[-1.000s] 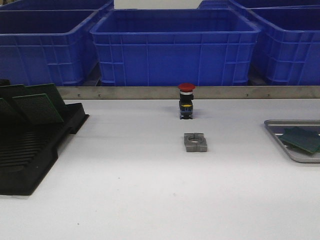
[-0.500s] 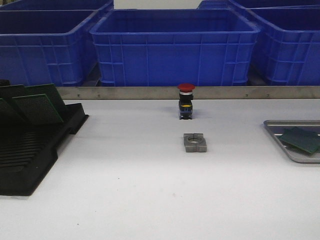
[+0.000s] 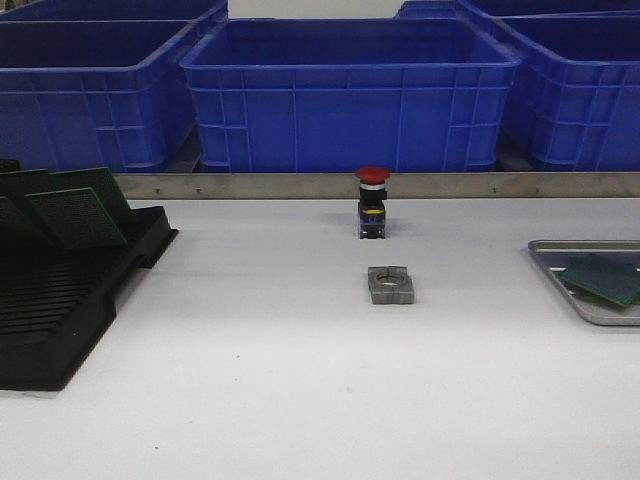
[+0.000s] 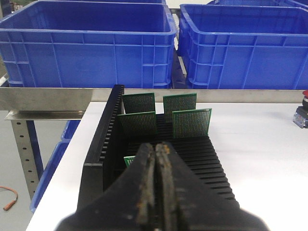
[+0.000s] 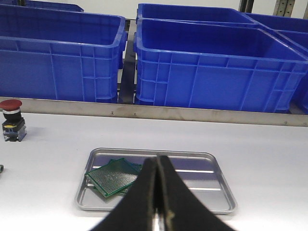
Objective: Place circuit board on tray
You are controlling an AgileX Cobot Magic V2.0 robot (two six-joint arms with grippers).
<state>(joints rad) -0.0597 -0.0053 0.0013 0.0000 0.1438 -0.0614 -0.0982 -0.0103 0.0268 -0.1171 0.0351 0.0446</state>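
On the tray (image 5: 219, 180), green circuit boards (image 5: 113, 177).

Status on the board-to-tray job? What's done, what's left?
Done: green circuit boards already lie flat on the metal tray. In hand: nothing; the left gripper and right gripper are both shut and empty. Left: several boards stand upright in the black slotted rack, right in front of the left gripper.
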